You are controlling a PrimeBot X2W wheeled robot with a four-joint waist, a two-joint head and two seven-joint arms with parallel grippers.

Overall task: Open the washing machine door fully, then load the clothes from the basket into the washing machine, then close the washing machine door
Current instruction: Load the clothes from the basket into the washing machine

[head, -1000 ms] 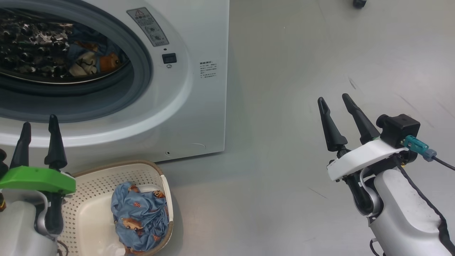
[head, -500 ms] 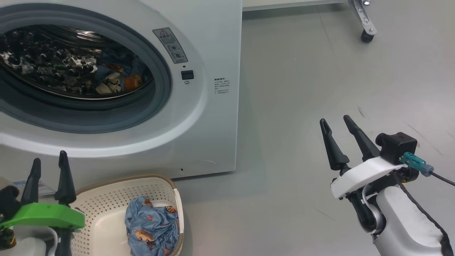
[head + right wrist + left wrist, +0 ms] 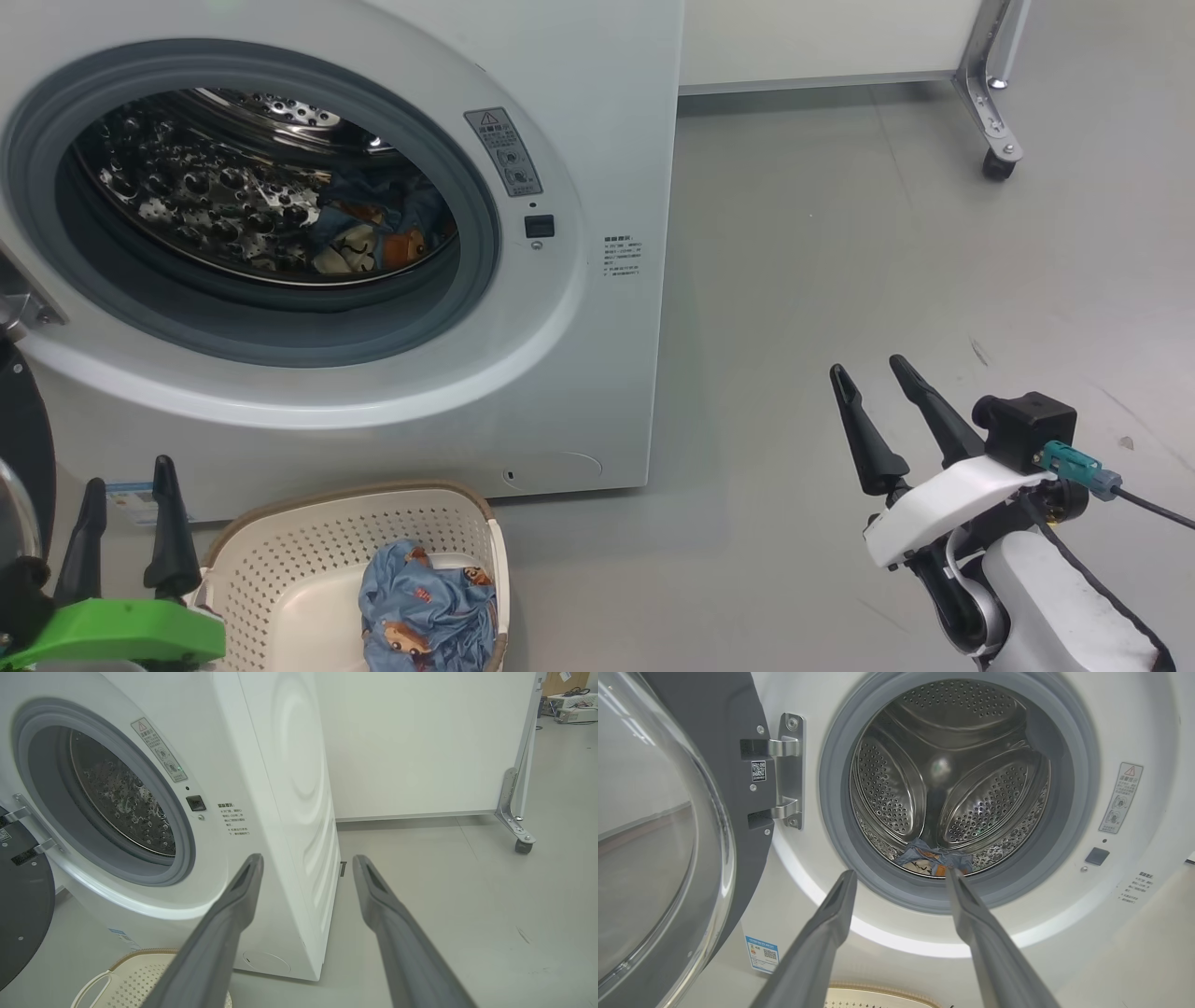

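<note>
The white washing machine (image 3: 597, 140) stands with its drum (image 3: 948, 774) exposed. Its door (image 3: 654, 835) is swung wide on the left-hand hinge, glass bulge toward me. Blue printed clothes (image 3: 373, 238) lie low in the drum. On the floor in front sits the cream basket (image 3: 280, 551), holding a crumpled blue printed garment (image 3: 429, 616). My left gripper (image 3: 131, 476) hangs open and empty just left of the basket, pointing at the drum mouth. Off to the right over bare floor, my right gripper (image 3: 866, 366) is open and empty, apart from the machine.
A metal frame leg on a caster (image 3: 994, 140) stands at the back right by a white wall panel (image 3: 420, 742). Grey floor (image 3: 840, 280) stretches right of the machine. The open door's dark rim (image 3: 28, 439) sits close beside my left arm.
The head camera has tilted up, so the whole scene sits lower and more of the machine shows. Both grippers stay open and empty; nothing was taken or let go.
</note>
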